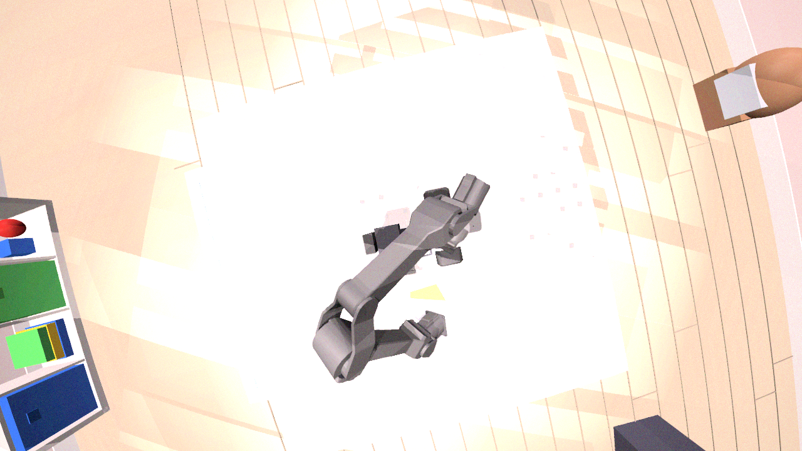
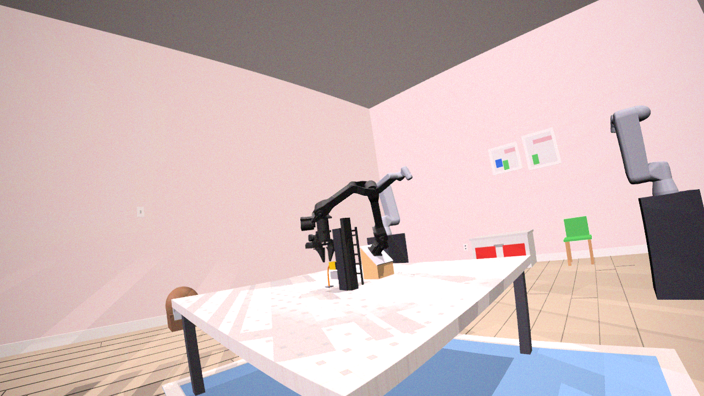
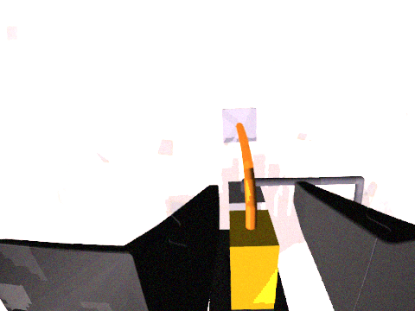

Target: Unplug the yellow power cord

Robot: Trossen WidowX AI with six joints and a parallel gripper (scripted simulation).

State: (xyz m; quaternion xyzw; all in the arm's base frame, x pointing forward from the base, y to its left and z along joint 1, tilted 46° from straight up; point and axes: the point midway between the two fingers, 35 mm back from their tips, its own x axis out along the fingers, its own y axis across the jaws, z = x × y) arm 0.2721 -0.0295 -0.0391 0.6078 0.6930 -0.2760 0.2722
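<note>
Hard light washes the table (image 1: 314,168) to pure white in the top view, burning out its surface pattern except for a few faint pink flecks to the right of the gripper (image 1: 426,247). Pale streaks of sunlight fan across the floorboards around it. The board lines bow toward the edges, a wide-angle bend that also curves the wall and ceiling line in the exterior view. There, lighting is softer and even, with faint banded shadows on the table. The wrist view is overexposed beyond the fingers, slightly soft, their inner faces near black.
</note>
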